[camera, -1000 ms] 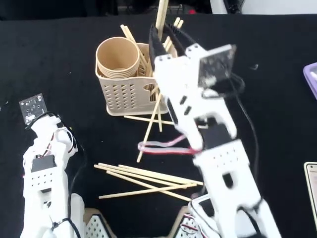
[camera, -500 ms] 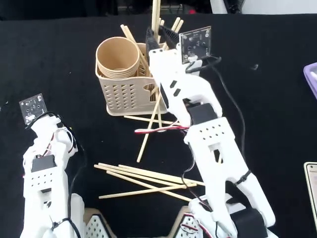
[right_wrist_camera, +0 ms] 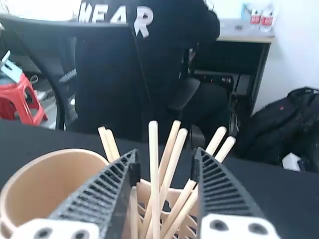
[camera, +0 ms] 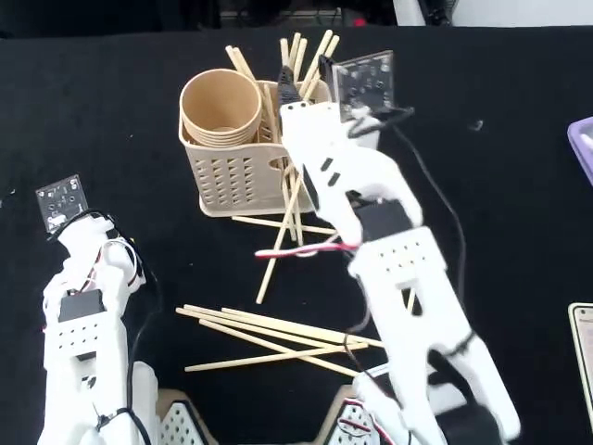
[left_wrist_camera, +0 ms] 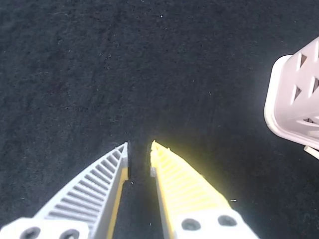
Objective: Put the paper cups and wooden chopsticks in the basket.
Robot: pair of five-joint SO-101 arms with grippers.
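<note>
Beige perforated plastic formed the basket [camera: 232,181], which was stood on the black-covered table [camera: 120,74] towards the far side, ahead of both arms. The paper cups [camera: 220,104] were nested as one stack and were already seated in the basket's left compartment. A bundle of upright chopsticks [right_wrist_camera: 153,139] was held in the compartment beside them, its ends fanned above the rim. The right gripper [right_wrist_camera: 165,152] was positioned directly over this bundle with its jaws apart. Several sticks were seen between the jaws, but none was clamped, so the gripper was judged to be at a release, with the sticks borne by the basket wall rather than by the jaws. Because the sticks were propped rather than seated flat, it was judged that one could be dragged out if a jaw caught on it when the arm was lifted away. The task was judged to be partly complete. A group of loose chopsticks [camera: 278,329] was laid flat on the table near the arm bases, well apart from the basket, and two or three leaning chopsticks [camera: 278,243] were propped against the basket's front corner with their lower ends on the cloth. The left gripper [left_wrist_camera: 138,145] was held low over bare cloth near the basket's left wall, its fingers slightly apart with nothing between them. It was judged to be parked there to keep the path to the basket free for the right arm.
</note>
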